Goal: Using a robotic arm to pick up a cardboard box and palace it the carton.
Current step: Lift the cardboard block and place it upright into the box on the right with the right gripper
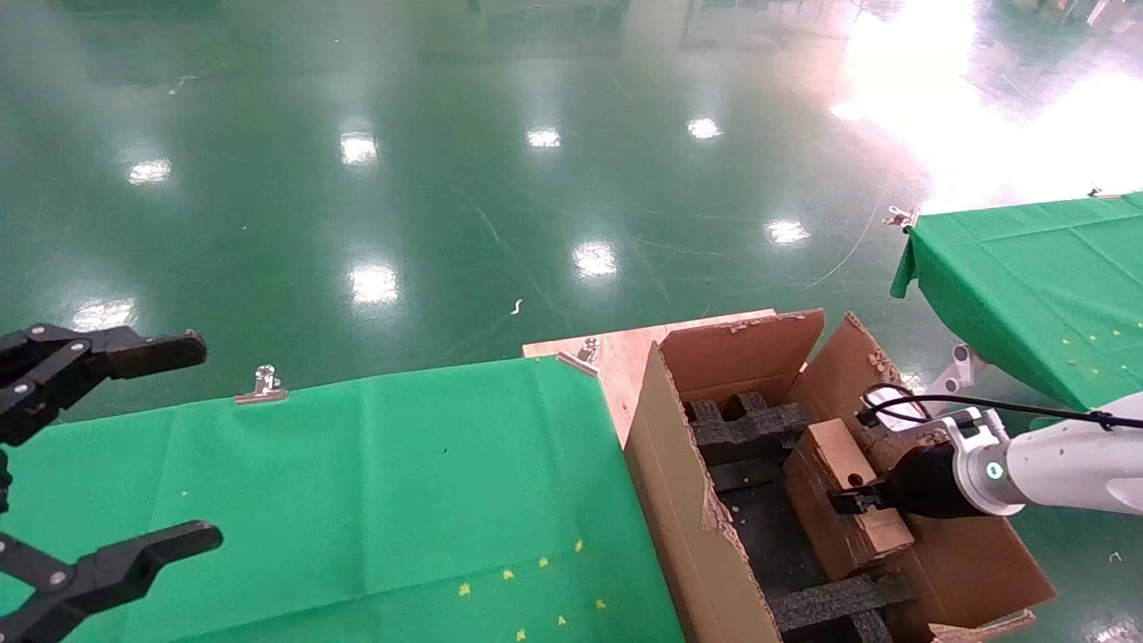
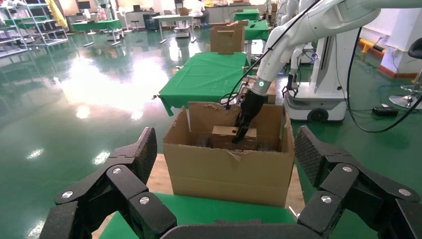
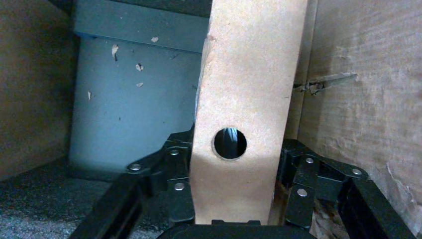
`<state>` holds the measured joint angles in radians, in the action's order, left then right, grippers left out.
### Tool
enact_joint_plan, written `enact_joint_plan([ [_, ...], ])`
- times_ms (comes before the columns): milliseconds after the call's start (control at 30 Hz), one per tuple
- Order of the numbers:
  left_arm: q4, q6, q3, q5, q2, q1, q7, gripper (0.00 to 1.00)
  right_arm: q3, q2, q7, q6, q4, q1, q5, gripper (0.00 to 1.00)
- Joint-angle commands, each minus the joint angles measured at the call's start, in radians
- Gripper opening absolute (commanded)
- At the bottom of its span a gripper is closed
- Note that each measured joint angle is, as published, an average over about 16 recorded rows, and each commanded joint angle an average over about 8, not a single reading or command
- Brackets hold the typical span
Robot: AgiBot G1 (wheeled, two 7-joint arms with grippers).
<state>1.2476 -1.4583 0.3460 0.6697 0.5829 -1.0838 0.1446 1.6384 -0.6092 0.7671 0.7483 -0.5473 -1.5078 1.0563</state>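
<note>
One small cardboard box (image 1: 844,500) stands on edge inside the carton (image 1: 679,500), against the wall farthest from the green-clothed table (image 1: 357,500), with black foam inserts (image 1: 750,424) beside it. The right gripper (image 1: 848,500) of the white robotic arm (image 1: 1072,464) pinches the box across its narrow side, a finger (image 3: 174,174) pressed on each face by the round hole (image 3: 229,143). The carton sits at the table's right edge. The left gripper (image 1: 192,442) hovers over the table's left edge, fingers spread wide.
</note>
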Motion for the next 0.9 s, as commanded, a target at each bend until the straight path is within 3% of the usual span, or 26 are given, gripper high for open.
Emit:
enact_joint_plan([
  [33,0.0,0.0,0.0,0.0,0.0,0.0,0.0,1.0,-0.001,0.002,0.0,0.002,0.0,-0.002,-0.001,1.0],
  [533,0.0,0.0,0.0,0.0,0.0,0.0,0.0,1.0,0.0,0.06,0.025,0.001,-0.084,-0.078,0.035,1.0],
  [900,0.0,0.0,0.0,0.0,0.0,0.0,0.0,1.0,-0.039,0.123,0.025,-0.003,-0.256,-0.251,0.086,1.0],
])
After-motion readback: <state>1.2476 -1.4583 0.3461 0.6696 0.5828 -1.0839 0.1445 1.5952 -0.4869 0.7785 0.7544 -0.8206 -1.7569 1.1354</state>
